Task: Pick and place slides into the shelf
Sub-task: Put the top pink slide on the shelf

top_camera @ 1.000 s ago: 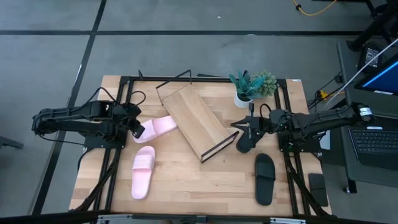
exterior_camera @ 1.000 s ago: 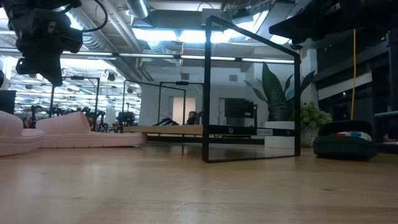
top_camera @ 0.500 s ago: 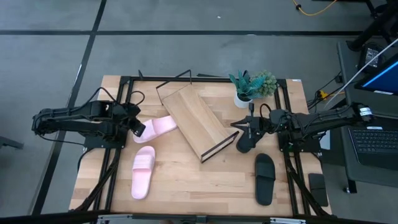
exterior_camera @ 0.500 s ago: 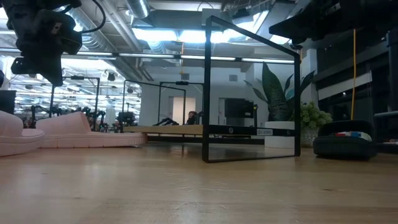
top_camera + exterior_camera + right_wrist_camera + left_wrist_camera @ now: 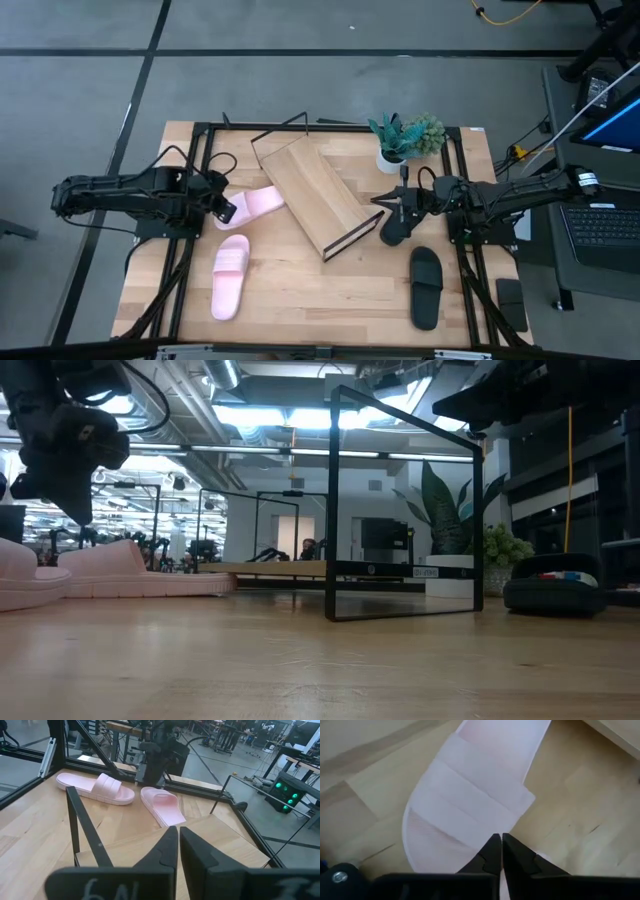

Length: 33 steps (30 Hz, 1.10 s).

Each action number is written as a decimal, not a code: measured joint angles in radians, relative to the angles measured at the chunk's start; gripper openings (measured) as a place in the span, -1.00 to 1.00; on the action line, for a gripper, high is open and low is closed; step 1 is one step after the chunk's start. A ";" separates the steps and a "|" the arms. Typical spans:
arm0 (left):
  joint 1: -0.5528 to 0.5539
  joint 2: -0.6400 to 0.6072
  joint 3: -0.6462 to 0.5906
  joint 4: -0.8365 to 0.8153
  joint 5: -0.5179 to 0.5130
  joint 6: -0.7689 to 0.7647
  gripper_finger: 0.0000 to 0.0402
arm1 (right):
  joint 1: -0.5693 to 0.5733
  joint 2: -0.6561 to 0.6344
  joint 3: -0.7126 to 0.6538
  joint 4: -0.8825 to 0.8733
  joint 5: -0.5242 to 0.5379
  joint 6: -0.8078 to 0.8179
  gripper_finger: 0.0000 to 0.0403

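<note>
- Shelf (image 5: 312, 193) as our landmark: we see the slanted light-wood board on its thin black wire frame lying at an angle near the middle of the table (image 5: 320, 300).
- We see our left gripper (image 5: 224, 208) on the left side of the shelf, above the strap end of a pink slide (image 5: 256, 205); its fingers (image 5: 492, 854) are pressed together with nothing between them, the tips close above the slide's wide strap.
- We cannot tell from the pictures whether the fingertips touch the strap.
- That pink slide lies flat on the table with its far end just beside the shelf's left edge.
- We see a second pink slide (image 5: 229, 276) farther from the shelf, on the same left side and nearer the table's front edge, apart from the first.
- We see our right gripper (image 5: 386, 213) on the shelf's right side, near the black wire frame end; its fingers (image 5: 168, 851) are pressed together and hold nothing.
- We see one black slide (image 5: 393, 227) just beside the shelf's right end, partly under the right gripper.
- We see another black slide (image 5: 426, 286) farther right of the shelf, toward the front of the table.
- We see a small potted plant (image 5: 404, 138) beyond the shelf's right side, near the table's back edge.
</note>
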 joint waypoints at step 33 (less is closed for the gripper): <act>0.001 0.000 0.000 -0.001 -0.056 0.058 -0.25 | 0.000 0.000 0.000 0.000 -0.002 0.001 -0.90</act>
